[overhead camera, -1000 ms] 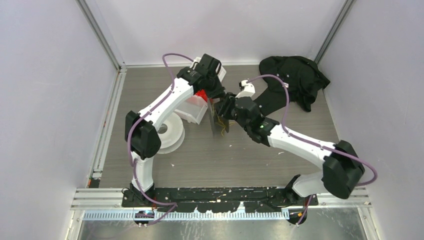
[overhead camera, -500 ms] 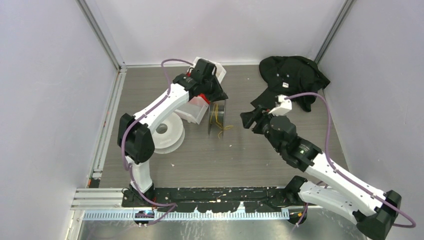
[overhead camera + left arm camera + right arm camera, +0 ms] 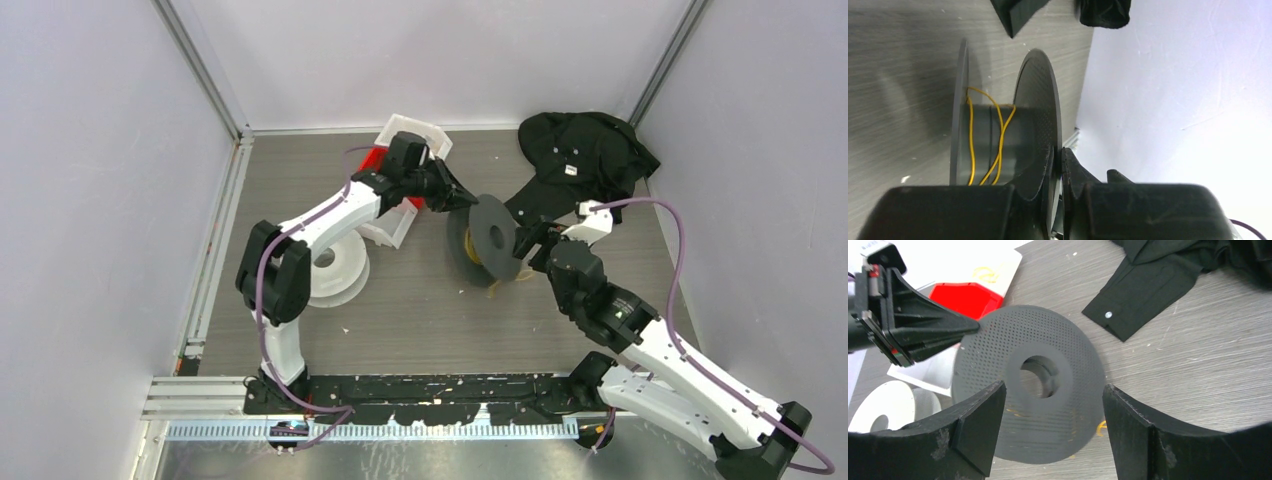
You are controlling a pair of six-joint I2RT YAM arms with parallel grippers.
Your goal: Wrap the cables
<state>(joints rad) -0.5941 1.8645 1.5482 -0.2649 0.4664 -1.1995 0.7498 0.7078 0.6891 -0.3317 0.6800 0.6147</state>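
Presently, in the top view, a dark grey spool [image 3: 495, 238] stands on edge near the middle of the counter [image 3: 420, 320], with its perforated flange tilted toward 4 o'clock. Whether its lower rim touches the counter cannot be determined.

The left end effector [image 3: 462, 197] reaches in from 10 o'clock. The left wrist view shows its fingers closed on the rim of the near flange, one on each face.

The cable [image 3: 971, 135], a thin yellow cord, lies in a few loose turns around the hub between the two flanges. A short strand [image 3: 497, 287] trails on the counter at 6 o'clock of the spool.

The right end effector [image 3: 1053, 389] faces the flange from 3 o'clock. Its fingers are spread wide and are not touching the spool.

A white spool [image 3: 335, 265] lies flat at 9 o'clock, beside the left arm. A clear bin [image 3: 410, 130] holding a red part [image 3: 965, 297] sits at 10 o'clock. A black garment [image 3: 585, 160] lies crumpled at 1 o'clock.
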